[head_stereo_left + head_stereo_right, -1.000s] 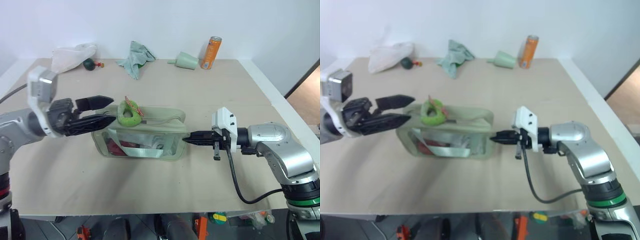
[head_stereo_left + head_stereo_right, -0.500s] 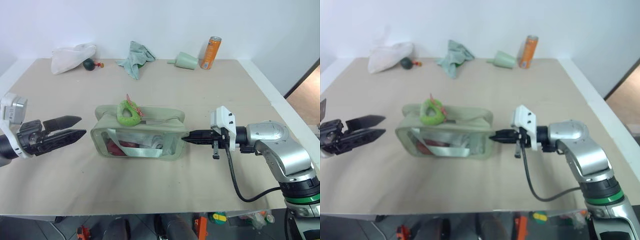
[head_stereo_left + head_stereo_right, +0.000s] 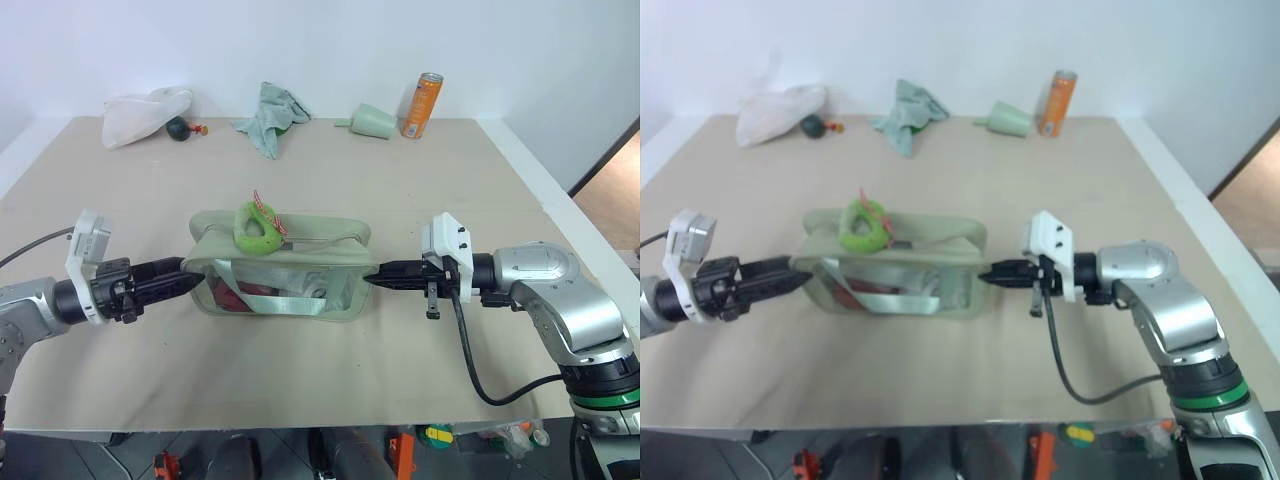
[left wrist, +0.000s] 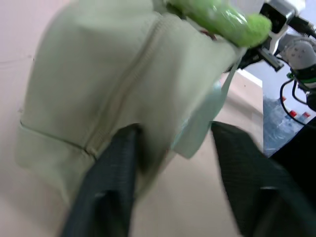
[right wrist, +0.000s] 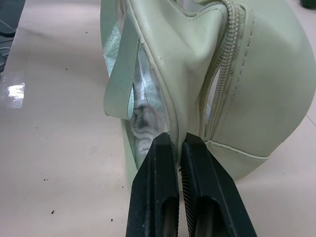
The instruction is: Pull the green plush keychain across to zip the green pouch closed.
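Pinched tight on the right-hand end of the green pouch (image 3: 282,266), the right gripper (image 3: 372,280) has its jaws pressed together on a fold of the pale fabric just beside the zipper's end, as the right wrist view shows (image 5: 178,148). At the pouch's opposite end, the left gripper (image 3: 192,280) reaches in level, its two black fingers (image 4: 116,168) set apart on either side of the pouch's corner edge; one lies against the fabric by the zipper seam, but whether the jaws actually grip the cloth cannot be told. Taking the pouch as the landmark: it lies on the beige counter (image 3: 320,380) between the two grippers, long side toward the camera, with a green webbing strap and a clear window on its front face. On top of it, toward its left end, sits the green plush keychain (image 3: 256,228) with its red-and-white ribbon loop. Well behind the pouch, along the counter's far edge, stand an orange can (image 3: 423,105) whose lettering is too small to read, a pale green cone-shaped cup (image 3: 373,122) lying on its side, a teal cloth rag (image 3: 272,114), a dark green round toy (image 3: 179,127) and a white bag (image 3: 140,112).
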{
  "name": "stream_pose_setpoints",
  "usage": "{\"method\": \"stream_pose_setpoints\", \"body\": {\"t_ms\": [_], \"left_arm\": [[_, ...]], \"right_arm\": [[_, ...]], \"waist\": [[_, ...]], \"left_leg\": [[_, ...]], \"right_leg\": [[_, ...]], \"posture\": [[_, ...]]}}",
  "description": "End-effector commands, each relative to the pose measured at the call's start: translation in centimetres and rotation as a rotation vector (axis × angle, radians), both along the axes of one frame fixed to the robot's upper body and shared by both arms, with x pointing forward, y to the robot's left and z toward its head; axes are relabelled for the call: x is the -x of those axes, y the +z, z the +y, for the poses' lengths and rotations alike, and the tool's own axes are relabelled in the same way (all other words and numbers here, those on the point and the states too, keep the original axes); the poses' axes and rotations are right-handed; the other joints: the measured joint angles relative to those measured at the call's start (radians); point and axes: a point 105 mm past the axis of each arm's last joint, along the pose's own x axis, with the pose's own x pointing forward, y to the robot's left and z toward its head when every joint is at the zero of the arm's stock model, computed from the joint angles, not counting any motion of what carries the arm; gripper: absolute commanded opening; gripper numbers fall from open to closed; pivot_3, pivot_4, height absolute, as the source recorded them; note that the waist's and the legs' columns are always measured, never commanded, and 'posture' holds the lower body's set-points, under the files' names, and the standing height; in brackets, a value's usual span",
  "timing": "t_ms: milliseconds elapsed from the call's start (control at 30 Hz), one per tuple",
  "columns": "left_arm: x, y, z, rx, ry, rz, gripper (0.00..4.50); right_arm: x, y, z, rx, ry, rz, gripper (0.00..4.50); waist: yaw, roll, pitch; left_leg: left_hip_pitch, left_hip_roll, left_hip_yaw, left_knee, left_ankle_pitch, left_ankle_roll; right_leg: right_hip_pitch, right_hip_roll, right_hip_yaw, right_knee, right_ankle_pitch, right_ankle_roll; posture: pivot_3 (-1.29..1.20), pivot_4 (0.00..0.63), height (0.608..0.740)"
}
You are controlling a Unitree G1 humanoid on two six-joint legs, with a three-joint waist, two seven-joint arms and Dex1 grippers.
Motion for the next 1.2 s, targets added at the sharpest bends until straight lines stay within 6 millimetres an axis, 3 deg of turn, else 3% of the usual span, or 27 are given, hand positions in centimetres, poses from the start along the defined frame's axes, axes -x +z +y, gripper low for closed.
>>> {"method": "stream_pose_setpoints", "body": {"t_ms": [33,133,233,400,533,633,700,800,933,1000,1100,1200], "left_arm": [[0.0,1.1,-0.4,0.011,-0.028,-0.048,0.88],[0.0,1.2,-0.6,-0.001,-0.031,-0.061,0.02],[0.0,1.2,-0.8,-0.013,-0.033,-0.072,0.02],[0.1,1.3,-0.8,-0.021,-0.032,-0.087,0.00],[0.1,1.3,-0.8,-0.021,-0.031,-0.092,0.00],[0.2,1.3,-0.9,-0.022,-0.033,-0.093,0.00],[0.2,1.4,-0.9,-0.022,-0.036,-0.093,0.00],[0.2,1.4,-0.9,-0.022,-0.038,-0.092,0.00],[0.1,1.1,-1.2,-0.022,-0.046,-0.086,0.00],[0.0,0.9,-1.4,-0.023,-0.053,-0.081,0.00],[0.1,0.4,-2.0,-0.026,-0.068,-0.070,0.00],[0.1,0.3,-2.1,-0.021,-0.072,-0.070,0.00]], "right_arm": [[0.4,0.7,0.0,0.000,0.006,-0.031,0.00],[0.5,0.6,-0.1,0.001,0.004,-0.027,0.00],[0.6,0.5,-0.1,-0.015,0.002,0.015,0.00],[0.5,1.0,-0.3,-0.043,-0.013,0.049,1.56],[1.0,1.5,-1.0,-0.059,-0.023,0.076,3.08],[0.5,3.6,-2.5,-0.112,-0.081,0.030,3.95],[0.3,6.0,-3.4,-0.172,-0.104,-0.027,3.95],[0.2,10.2,-2.8,-0.278,-0.071,-0.148,3.95],[1.2,12.3,1.2,-0.369,0.097,-0.182,3.95],[1.7,12.4,3.5,-0.380,0.184,-0.173,3.95],[1.6,10.7,7.0,-0.278,0.271,-0.199,3.95],[0.9,9.6,8.2,-0.193,0.282,-0.244,3.95]], "waist": [[0.000,0.000,0.000],[0.000,0.000,0.000],[0.000,0.000,0.000],[0.002,0.000,0.000],[0.003,0.000,0.000],[0.004,0.000,0.000],[0.003,0.000,0.000],[0.000,0.002,0.001],[0.002,0.000,0.000],[0.002,0.001,0.000],[0.003,0.002,0.001],[0.011,0.001,0.001]], "left_leg": [[0.000,0.000,0.000,0.000,0.000,0.000],[0.000,0.000,0.000,0.000,0.000,0.000],[-0.001,0.000,0.000,0.000,0.000,0.000],[-0.001,-0.001,0.000,0.000,0.000,0.000],[-0.001,-0.002,0.000,0.000,0.000,0.000],[-0.002,-0.003,-0.001,0.000,0.000,0.000],[-0.002,-0.004,0.000,0.000,0.000,0.000],[-0.002,-0.004,0.001,0.001,0.000,0.000],[-0.001,-0.002,-0.001,0.001,0.000,0.000],[-0.001,-0.001,-0.001,0.001,0.000,0.000],[-0.002,-0.001,-0.001,0.000,0.000,0.000],[-0.004,-0.003,-0.001,0.001,0.000,0.000]], "right_leg": [[0.000,0.000,0.000,0.000,0.000,0.000],[0.000,0.000,0.000,0.000,0.000,0.000],[0.000,0.000,0.000,0.000,0.000,0.000],[0.000,-0.001,0.000,0.000,0.000,0.000],[0.000,-0.002,0.000,0.000,0.000,0.000],[0.000,-0.003,0.000,0.000,0.000,0.000],[0.000,-0.004,0.000,0.000,0.000,0.000],[-0.001,-0.004,0.002,0.000,0.000,0.001],[0.000,-0.001,0.000,0.000,0.001,0.001],[0.000,0.000,0.000,0.000,0.001,0.001],[0.000,0.000,0.000,0.000,0.001,0.001],[-0.001,-0.004,-0.001,0.000,0.000,0.001]], "posture": [[0.00,0.150,0.740],[0.00,0.150,0.740],[0.00,0.150,0.740],[0.00,0.150,0.740],[0.00,0.150,0.740],[0.00,0.150,0.740],[0.00,0.150,0.740],[0.00,0.150,0.740],[0.00,0.150,0.740],[0.00,0.150,0.740],[0.00,0.150,0.740],[0.00,0.150,0.740]]}}
